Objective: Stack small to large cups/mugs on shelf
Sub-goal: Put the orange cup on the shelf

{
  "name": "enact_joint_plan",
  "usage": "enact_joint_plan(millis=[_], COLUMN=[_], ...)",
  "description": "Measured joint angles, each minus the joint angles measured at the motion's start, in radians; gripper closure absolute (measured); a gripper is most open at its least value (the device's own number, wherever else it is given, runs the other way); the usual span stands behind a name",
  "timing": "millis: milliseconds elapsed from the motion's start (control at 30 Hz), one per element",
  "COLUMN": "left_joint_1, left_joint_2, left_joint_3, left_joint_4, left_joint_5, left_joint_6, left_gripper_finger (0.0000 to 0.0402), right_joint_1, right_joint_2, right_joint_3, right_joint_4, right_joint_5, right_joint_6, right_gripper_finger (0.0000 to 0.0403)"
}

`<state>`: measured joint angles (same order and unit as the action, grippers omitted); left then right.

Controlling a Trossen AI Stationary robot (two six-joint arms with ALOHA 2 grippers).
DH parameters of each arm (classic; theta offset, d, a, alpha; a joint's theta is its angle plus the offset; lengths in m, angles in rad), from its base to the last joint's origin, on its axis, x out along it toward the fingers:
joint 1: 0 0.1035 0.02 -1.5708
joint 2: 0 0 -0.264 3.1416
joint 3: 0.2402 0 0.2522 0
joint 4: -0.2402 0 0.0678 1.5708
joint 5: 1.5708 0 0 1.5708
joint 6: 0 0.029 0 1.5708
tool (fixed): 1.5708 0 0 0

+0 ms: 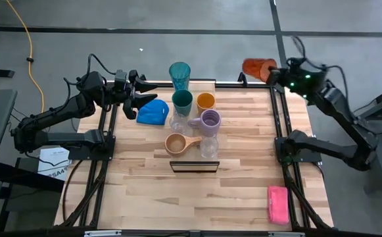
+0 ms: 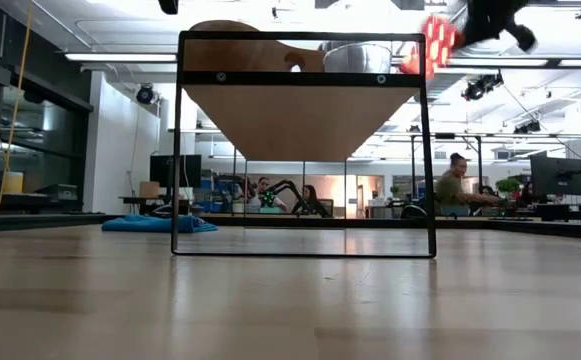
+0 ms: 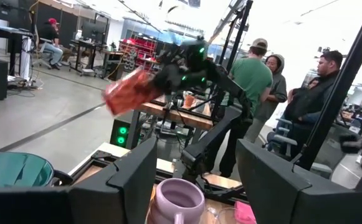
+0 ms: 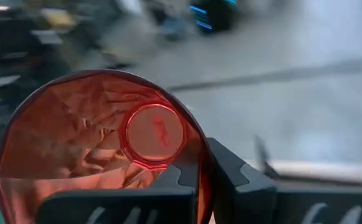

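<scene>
Right gripper jaws clamping red cup, arm raised past table corner

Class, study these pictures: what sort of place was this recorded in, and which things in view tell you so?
Most likely a robotics lab or open workshop. People stand around benches behind the wooden table, desks with monitors fill the room, and an orange cable trails over the concrete floor.

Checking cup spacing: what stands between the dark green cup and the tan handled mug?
A clear glass stands between the dark green cup and tan handled mug, seen in the high view.
</scene>
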<state>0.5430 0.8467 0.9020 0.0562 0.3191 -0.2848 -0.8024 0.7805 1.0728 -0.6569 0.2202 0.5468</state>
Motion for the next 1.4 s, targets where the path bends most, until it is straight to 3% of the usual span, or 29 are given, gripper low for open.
enact_joint_plan(millis=[167,267,367,567,633,1400], left_joint_1=[0.000,0.000,0.000,0.000,0.000,0.000], left_joint_2=[0.000,0.000,0.000,0.000,0.000,0.000], left_joint_3=[0.000,0.000,0.000,0.000,0.000,0.000], left_joint_4=[0.000,0.000,0.000,0.001,0.001,-0.001], left_joint_5=[0.000,0.002,0.021,0.069,0.074,0.063], left_joint_6=[-0.001,-0.024,-0.037,-0.036,-0.035,-0.027], left_gripper_finger=[0.0195,0.0195,0.0195,0.0195,0.0195,0.0195], right_joint_1=[0.015,0.052,0.106,0.202,0.223,0.244], right_joint_2=[-0.009,-0.008,-0.007,-0.007,-0.008,-0.005], right_joint_3=[0.013,-0.055,-0.156,-0.339,-0.367,-0.375], right_joint_4=[0.204,0.360,0.531,0.908,0.960,0.976], right_joint_5=[-0.312,-0.482,-0.573,-0.662,-0.684,-0.685], right_joint_6=[-0.186,-0.173,-0.121,-0.002,0.003,-0.013], right_gripper_finger=[0.0402,0.0402,0.0402,0.0402,0.0403,0.0403])
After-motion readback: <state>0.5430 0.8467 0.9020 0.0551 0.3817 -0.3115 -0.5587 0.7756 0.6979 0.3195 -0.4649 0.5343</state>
